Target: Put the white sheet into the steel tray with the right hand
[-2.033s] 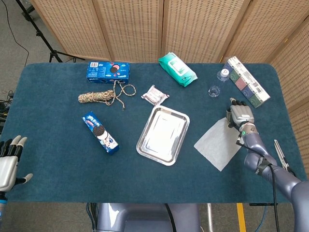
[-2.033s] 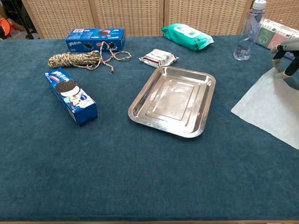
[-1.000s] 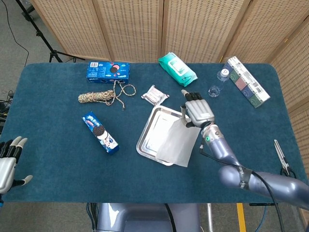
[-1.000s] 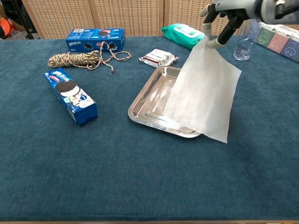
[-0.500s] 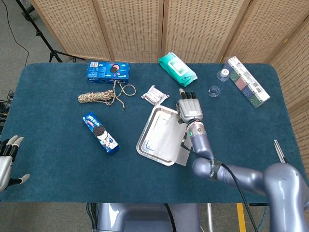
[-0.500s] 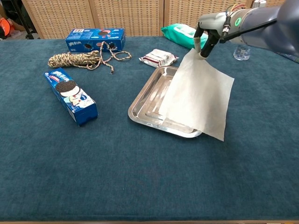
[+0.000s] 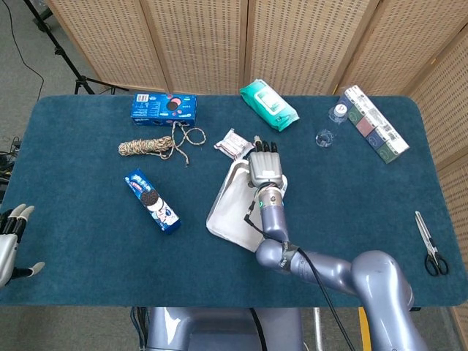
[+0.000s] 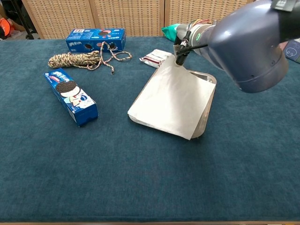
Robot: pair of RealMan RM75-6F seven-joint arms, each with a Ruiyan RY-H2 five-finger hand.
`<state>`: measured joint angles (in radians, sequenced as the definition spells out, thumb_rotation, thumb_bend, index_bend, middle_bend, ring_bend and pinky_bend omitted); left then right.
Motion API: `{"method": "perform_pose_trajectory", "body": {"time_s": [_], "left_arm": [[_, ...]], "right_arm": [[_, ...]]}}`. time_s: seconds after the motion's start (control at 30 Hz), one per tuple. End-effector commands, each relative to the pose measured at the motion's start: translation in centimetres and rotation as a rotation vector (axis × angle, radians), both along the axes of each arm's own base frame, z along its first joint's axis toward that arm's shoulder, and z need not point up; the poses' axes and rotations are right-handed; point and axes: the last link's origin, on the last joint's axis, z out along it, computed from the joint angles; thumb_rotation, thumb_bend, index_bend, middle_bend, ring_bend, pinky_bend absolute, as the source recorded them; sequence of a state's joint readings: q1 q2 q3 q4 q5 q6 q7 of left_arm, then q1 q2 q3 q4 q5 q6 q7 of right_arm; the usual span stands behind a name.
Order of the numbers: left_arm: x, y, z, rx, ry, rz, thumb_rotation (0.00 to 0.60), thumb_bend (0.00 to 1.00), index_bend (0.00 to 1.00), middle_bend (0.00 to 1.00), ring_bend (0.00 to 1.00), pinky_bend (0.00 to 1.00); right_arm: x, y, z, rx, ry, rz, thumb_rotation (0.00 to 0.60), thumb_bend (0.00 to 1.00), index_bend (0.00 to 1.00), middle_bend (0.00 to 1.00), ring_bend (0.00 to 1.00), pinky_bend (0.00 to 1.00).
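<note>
The blue table (image 8: pixel 56 178) carries the steel tray (image 8: pixel 209 98) at its middle, almost wholly covered by the white sheet (image 8: pixel 171 101), which slopes down from the tray's far edge toward the near rim. The right hand (image 7: pixel 265 170) pinches the sheet's far corner, just above the tray. The left hand (image 7: pixel 9 245) hovers over the table's left end, fingers apart, holding nothing.
</note>
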<state>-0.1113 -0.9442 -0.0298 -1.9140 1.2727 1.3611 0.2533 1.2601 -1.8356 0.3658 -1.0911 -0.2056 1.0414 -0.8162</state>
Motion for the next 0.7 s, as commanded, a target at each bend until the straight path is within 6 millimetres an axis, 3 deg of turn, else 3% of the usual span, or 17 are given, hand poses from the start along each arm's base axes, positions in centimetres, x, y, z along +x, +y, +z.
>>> {"method": "perform_pose_trajectory", "body": {"time_s": [0.03, 0.3, 0.4, 0.5, 0.57, 0.7], "left_arm": [[-0.3, 0.1, 0.2, 0.000, -0.006, 0.009, 0.600, 0.00, 0.00, 0.00, 0.00, 0.00], [-0.6, 0.4, 0.3, -0.009, -0.015, 0.021, 0.600, 0.00, 0.00, 0.00, 0.00, 0.00], [-0.6, 0.4, 0.4, -0.007, -0.015, 0.020, 0.600, 0.00, 0.00, 0.00, 0.00, 0.00], [-0.6, 0.4, 0.3, -0.007, -0.014, 0.021, 0.600, 0.00, 0.00, 0.00, 0.00, 0.00], [-0.6, 0.4, 0.2, -0.012, -0.011, 0.020, 0.600, 0.00, 0.00, 0.00, 0.00, 0.00], [-0.5, 0.4, 0.1, -0.014, -0.011, 0.018, 0.600, 0.00, 0.00, 0.00, 0.00, 0.00]], "right_arm": [[0.1, -0.4, -1.0, 0.000, 0.030, -0.008, 0.600, 0.57, 0.70, 0.00, 0.00, 0.00], [-0.5, -1.2, -1.8, -0.002, 0.036, -0.024, 0.600, 0.54, 0.68, 0.00, 0.00, 0.00], [-0.2, -1.1, -2.0, 0.013, 0.023, -0.007, 0.600, 0.37, 0.40, 0.00, 0.00, 0.00], [0.2, -0.9, -2.0, 0.023, 0.042, 0.035, 0.600, 0.09, 0.05, 0.00, 0.00, 0.00], [0.8, -0.8, -1.6, 0.011, 0.056, 0.078, 0.600, 0.01, 0.00, 0.00, 0.00, 0.00], [1.2, -0.8, -1.0, -0.033, 0.079, 0.127, 0.600, 0.00, 0.00, 0.00, 0.00, 0.00]]}}
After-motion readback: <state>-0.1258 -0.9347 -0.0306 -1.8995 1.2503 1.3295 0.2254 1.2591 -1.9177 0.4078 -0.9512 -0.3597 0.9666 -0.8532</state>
